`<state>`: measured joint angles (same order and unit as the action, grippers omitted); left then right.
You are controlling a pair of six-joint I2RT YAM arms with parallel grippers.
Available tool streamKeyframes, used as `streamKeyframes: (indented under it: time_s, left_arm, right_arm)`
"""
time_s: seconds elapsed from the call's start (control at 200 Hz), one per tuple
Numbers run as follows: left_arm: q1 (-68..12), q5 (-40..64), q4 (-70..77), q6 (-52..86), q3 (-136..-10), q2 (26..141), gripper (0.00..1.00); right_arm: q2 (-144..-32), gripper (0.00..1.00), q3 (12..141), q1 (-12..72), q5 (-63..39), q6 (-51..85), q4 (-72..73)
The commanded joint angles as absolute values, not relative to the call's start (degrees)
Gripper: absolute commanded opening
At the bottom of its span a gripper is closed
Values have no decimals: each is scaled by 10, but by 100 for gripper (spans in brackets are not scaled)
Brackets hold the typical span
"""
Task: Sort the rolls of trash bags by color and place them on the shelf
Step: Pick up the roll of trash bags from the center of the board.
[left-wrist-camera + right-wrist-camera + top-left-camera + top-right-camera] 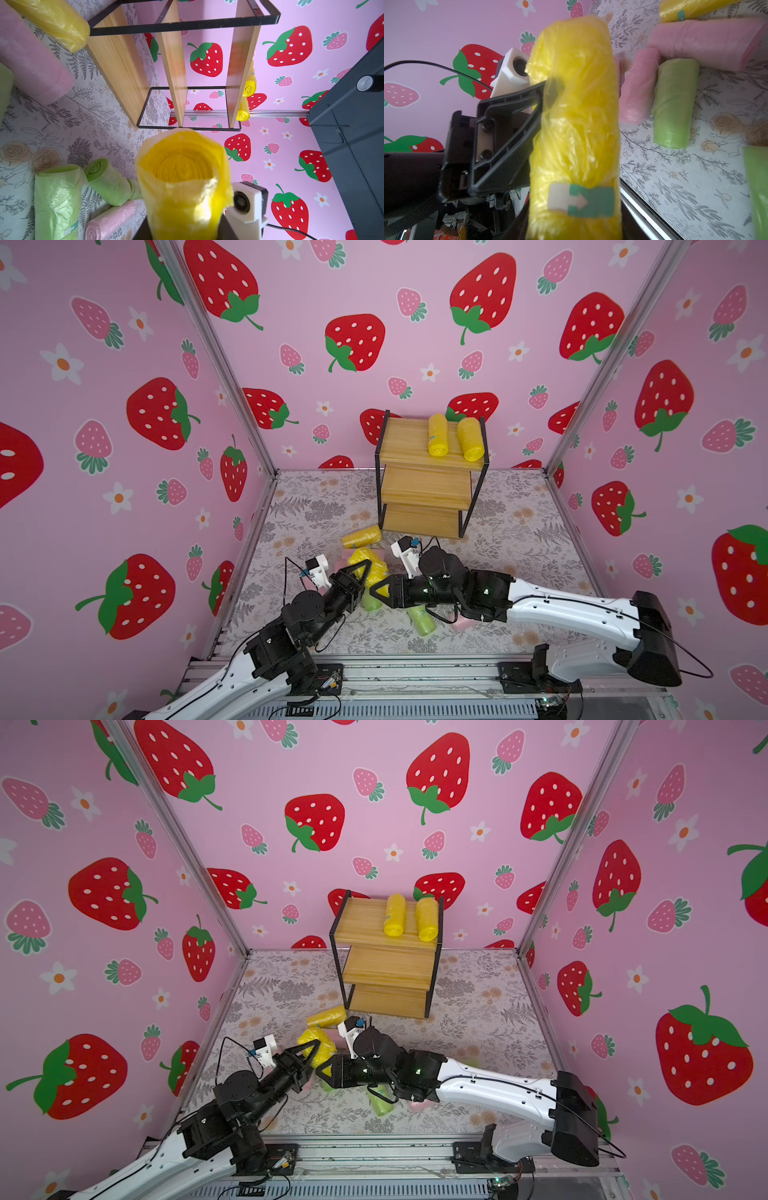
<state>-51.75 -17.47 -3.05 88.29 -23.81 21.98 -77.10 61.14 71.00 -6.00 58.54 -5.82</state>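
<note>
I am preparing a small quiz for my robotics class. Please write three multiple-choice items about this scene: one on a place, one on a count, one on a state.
1. On which board of the shelf do the rolls lie?
A top; B middle; C bottom.
2. How many rolls lie on the shelf?
A one; B two; C four.
3. How is the left gripper?
A open, holding nothing; B shut on a yellow roll; C shut on a pink roll.

Answers:
1 A: both top views show rolls on the top board only.
2 B: two rolls lie side by side there.
3 B: in the right wrist view, one of its fingers presses into the yellow roll.
</note>
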Motion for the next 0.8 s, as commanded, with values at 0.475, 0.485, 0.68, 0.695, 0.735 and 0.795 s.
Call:
streamKeyframes:
  time_s: [0.475,0.485,0.68,0.695,0.735,0.795]
  left_arm:
    - [-516,-302,-228,865,-292,118,100]
    - [-515,-304,-227,864,-291,116,100]
    - [-515,-312,-237,867,-281,98,100]
    - [-515,-312,-239,867,-282,99,99]
    - [-515,-312,-248,867,-286,100,100]
    - [-516,-313,-262,864,-292,102,100]
  right_arm:
    - [-750,0,786,542,-77,520,-187]
    - [-753,0,792,536,-78,520,-187]
    - [-840,0,951,435,-102,526,-178]
    - [-849,0,964,427,-102,528,-178]
    - [-871,0,998,411,-100,536,-177]
    - [-902,0,1043,391,-83,550,-177]
